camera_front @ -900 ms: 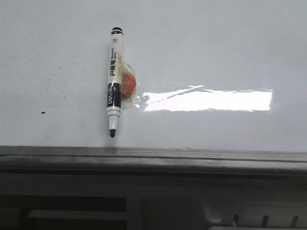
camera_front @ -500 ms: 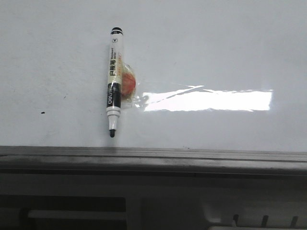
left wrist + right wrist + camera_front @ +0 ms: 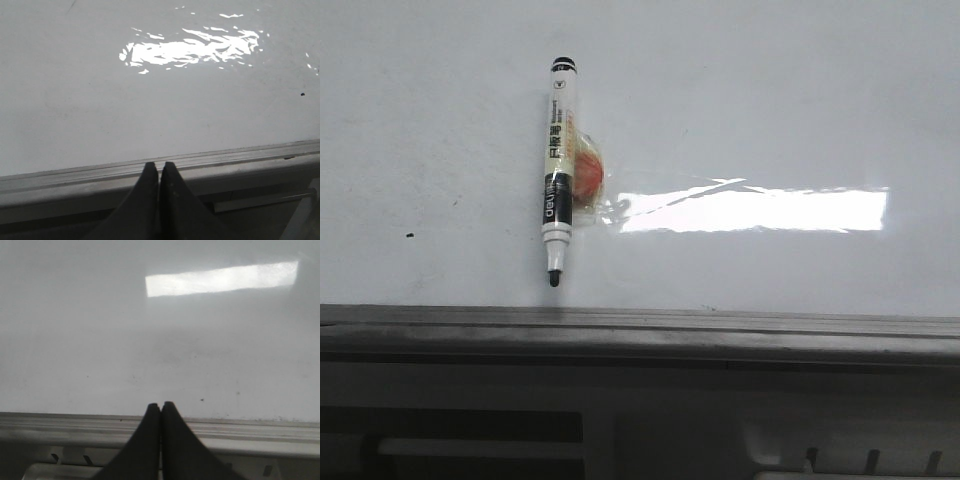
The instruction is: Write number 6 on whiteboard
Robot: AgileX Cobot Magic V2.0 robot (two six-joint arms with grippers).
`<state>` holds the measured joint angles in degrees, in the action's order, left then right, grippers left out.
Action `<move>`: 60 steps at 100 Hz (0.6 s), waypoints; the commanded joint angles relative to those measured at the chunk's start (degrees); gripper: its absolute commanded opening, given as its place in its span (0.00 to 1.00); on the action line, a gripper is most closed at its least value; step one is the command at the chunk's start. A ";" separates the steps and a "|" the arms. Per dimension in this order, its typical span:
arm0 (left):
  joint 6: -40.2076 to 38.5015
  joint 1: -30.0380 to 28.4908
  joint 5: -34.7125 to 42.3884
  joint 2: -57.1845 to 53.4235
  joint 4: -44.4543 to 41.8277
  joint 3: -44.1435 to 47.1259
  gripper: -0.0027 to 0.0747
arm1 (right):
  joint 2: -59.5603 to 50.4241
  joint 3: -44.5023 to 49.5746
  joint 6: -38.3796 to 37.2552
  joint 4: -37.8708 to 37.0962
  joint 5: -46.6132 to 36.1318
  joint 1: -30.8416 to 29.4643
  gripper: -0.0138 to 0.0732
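- small black speck (image 3: 410,236) far left on the whiteboard (image 3: 770,90), well apart from the marker
- marker (image 3: 557,165) lies on the board left of centre, near upright; black cap end away from the robot, uncapped black tip (image 3: 554,280) toward the grey frame edge (image 3: 640,325), close to it but not touching
- orange round thing in clear wrap (image 3: 587,172) touching the marker's right side, about mid-barrel
- bright rectangular glare (image 3: 755,210) right of that wrap
- no drawn 6 visible on the board in any view
- left gripper (image 3: 159,167): black fingers pressed together, holding nothing; tips over the frame edge; not seen in front view
- right gripper (image 3: 160,407): fingers closed together, empty; tips at the frame edge, slotted grey ledge (image 3: 75,460) beside them
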<state>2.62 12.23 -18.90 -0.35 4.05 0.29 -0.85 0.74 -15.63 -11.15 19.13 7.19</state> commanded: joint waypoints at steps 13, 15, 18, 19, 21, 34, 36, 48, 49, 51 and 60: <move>-0.49 -0.04 3.41 -1.81 0.02 2.51 0.01 | -0.86 1.56 0.24 -0.85 -0.95 0.10 0.09; -0.49 -0.04 3.41 -1.81 0.02 2.51 0.01 | -0.86 1.56 0.24 -0.85 -0.95 0.10 0.09; -0.49 -0.04 3.41 -1.81 0.02 2.51 0.01 | -0.86 1.56 0.24 -0.85 -0.95 0.10 0.09; -0.49 -0.04 3.41 -1.81 0.02 2.51 0.01 | -0.86 1.56 0.24 -0.85 -0.95 0.10 0.09; -0.49 -0.04 3.62 -1.81 -0.12 2.51 0.01 | -0.86 1.56 0.24 -0.85 -1.05 0.10 0.09; -0.49 -0.04 7.88 -1.81 6.32 2.51 0.01 | -0.86 1.56 0.24 -3.42 -6.64 0.10 0.09; -0.49 -0.04 8.98 -1.81 8.34 2.51 0.01 | -0.86 1.56 0.24 -3.42 -8.64 0.10 0.09; -0.49 -0.04 16.05 -1.81 21.84 2.51 0.01 | -0.86 1.56 0.13 0.66 -23.29 0.10 0.09; -0.49 -0.04 16.54 -1.81 22.47 2.51 0.01 | -0.86 1.56 0.13 1.80 -24.17 0.10 0.09; -0.49 -0.04 18.06 -1.81 24.44 2.51 0.01 | -0.86 1.56 0.13 3.38 -26.68 0.10 0.09; -0.49 -0.04 24.43 -1.81 33.13 2.51 0.01 | -0.86 1.56 0.13 6.96 -35.15 0.10 0.09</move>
<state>2.62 12.23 -4.63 -0.35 28.38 0.29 -0.85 0.86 -15.63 -7.61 -2.73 7.20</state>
